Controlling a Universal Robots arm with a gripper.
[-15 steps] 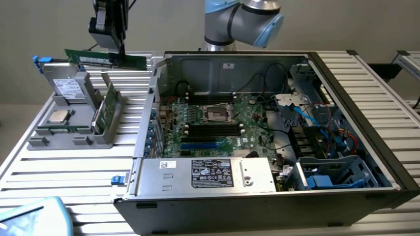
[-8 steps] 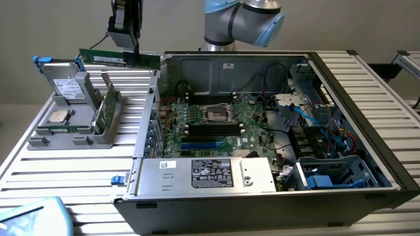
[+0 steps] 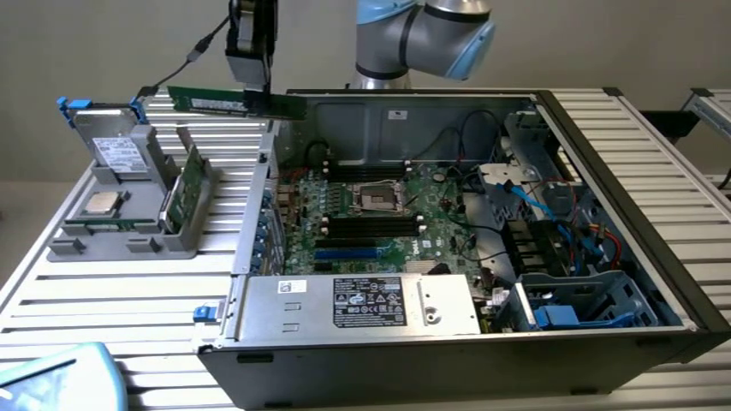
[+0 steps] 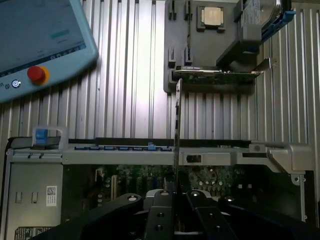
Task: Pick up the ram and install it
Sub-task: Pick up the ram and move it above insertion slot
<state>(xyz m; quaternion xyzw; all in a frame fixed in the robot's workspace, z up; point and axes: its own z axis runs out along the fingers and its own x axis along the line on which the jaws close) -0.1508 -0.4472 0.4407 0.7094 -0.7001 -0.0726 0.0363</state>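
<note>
Gripper [image 3: 253, 89] high at eleven o'clock in the exterior view, fingers clenched on the ram [image 3: 205, 96], pinching its upper edge a little past mid-length. In the wrist view, gripper [image 4: 176, 196] with dark fingers [image 4: 161, 215] closed on either side of the board.

Ram carried in the air, touching nothing but the fingers. Long axis close to level in the exterior view: one end toward nine o'clock, the other toward three o'clock and dipped slightly lower. Board standing on its long edge, flat face turned to the camera, pale label [image 3: 219, 105] showing. In the wrist view, ram [image 4: 178, 125] seen edge-on as a thin dark line running straight away from the fingers.

At six o'clock from the ram, the wall of the open computer case [image 3: 377, 128] nearest the grey tray [image 3: 115, 244]. Nine-o'clock end of the stick on the tray side, three-o'clock end over the case. Inside the case, motherboard [image 3: 429, 218] with black memory slots [image 3: 371, 227] lying along the same nine-to-three line, well below the ram. Power supply [image 3: 365, 301] at six o'clock of the motherboard.

On the tray: square silver processor chip [image 3: 103, 203], wider green card [image 3: 183, 193] standing upright, hard drive [image 3: 118, 150] at the tray's twelve o'clock end. Slatted table [image 3: 103, 295] under everything, and teach pendant [image 3: 51, 377] at seven o'clock.
</note>
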